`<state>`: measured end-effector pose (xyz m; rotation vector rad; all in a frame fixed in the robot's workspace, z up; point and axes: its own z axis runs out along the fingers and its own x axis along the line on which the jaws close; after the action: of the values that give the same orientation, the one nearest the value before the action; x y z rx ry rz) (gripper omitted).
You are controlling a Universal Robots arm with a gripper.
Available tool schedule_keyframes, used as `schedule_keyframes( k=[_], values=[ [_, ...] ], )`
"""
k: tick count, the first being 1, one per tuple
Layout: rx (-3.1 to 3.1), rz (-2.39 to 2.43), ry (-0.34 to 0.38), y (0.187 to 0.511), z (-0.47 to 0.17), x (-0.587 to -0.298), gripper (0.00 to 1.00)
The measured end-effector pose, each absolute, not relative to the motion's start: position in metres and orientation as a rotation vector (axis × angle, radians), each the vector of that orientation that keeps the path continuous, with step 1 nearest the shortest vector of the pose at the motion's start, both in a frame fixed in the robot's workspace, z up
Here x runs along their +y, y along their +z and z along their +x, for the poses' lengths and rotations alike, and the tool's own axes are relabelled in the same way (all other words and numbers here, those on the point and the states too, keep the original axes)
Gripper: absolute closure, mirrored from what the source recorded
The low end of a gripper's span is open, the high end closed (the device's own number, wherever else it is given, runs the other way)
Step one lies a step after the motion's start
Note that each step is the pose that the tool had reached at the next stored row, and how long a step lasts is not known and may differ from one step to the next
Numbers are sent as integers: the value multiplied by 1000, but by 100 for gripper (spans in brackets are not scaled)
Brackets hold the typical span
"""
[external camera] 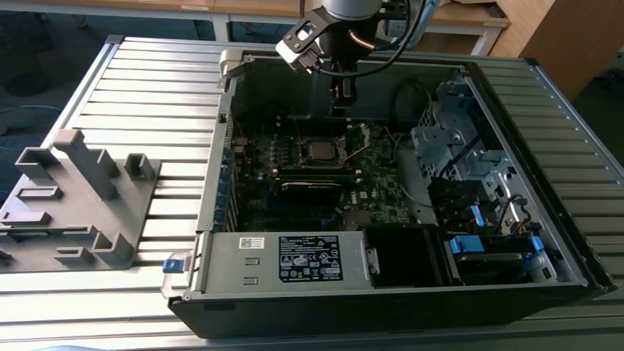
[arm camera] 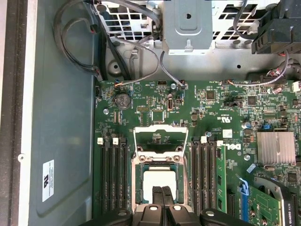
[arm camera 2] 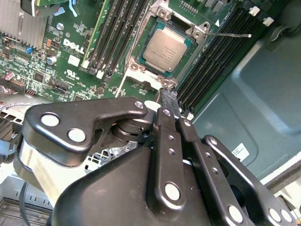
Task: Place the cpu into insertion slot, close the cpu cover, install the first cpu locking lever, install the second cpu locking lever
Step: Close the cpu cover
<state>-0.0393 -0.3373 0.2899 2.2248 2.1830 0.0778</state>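
Observation:
The cpu (arm camera 2: pixel 164 47), a square chip with a silvery top, lies flat in the insertion slot (arm camera 2: pixel 139 47) on the green motherboard. The exterior view has the slot (external camera: pixel 322 151) mid-board. The cpu cover (arm camera: pixel 158 140), a thin metal frame, stands swung back from the socket, beyond the cpu (arm camera: pixel 157 178). A thin wire locking lever (arm camera 2: pixel 230 34) sticks out beside the socket, unlatched. My gripper (arm camera 2: pixel 168 100) hovers above the socket's edge with its black fingers pressed together and nothing between them. It also appears over the chip (arm camera: pixel 163 194) and high above the board (external camera: pixel 341 101).
Black memory slots (arm camera: pixel 111 176) flank the socket on both sides. A finned heatsink (arm camera: pixel 275 148) and a green card (arm camera: pixel 268 202) sit further along the board. Cables (arm camera: pixel 80 42) and a drive cage (external camera: pixel 458 139) line the case walls. A grey fixture (external camera: pixel 78 197) stands on the slatted table.

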Motion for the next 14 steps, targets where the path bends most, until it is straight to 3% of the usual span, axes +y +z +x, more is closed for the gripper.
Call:
schedule_keyframes(
  k=[14],
  values=[
    [2183, 2225, 78, 290, -36, -337, 89]
  ],
)
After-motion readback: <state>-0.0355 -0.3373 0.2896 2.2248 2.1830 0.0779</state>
